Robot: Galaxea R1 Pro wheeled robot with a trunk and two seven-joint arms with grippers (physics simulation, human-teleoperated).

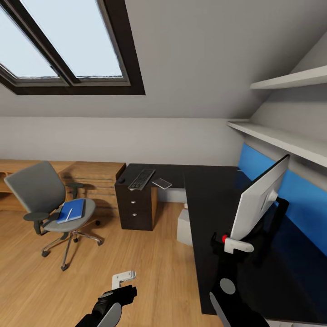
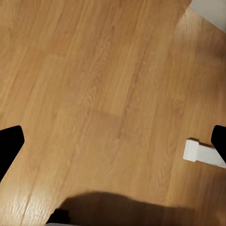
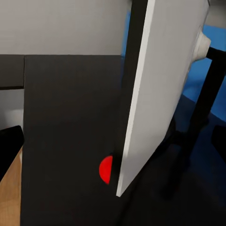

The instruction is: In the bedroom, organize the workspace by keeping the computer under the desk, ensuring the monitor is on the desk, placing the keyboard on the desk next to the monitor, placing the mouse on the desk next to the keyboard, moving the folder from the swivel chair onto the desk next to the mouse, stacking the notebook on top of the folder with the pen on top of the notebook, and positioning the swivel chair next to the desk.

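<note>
Fingers of right gripper (image 1: 231,243) spread wide near monitor's lower corner w/ red dot; monitor on desk (image 1: 213,200) surface. Left gripper (image 1: 123,278) fingers spread over floor. Folder (image 1: 72,210) on swivel chair (image 1: 45,195), well apart from monitor.

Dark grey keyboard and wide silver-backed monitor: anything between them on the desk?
Head view: a small flat grey slab beside the keyboard; then bare black desktop to the monitor.

The desk (image 1: 218,200) has a glossy black top. The monitor (image 1: 256,202) shows a smooth matt silver-white back, perhaps plastic. The swivel chair (image 1: 45,195) has grey cloth and a shiny chrome base. The folder (image 1: 72,210) looks smooth blue. The floor (image 1: 150,268) is light wood with a soft sheen.
</note>
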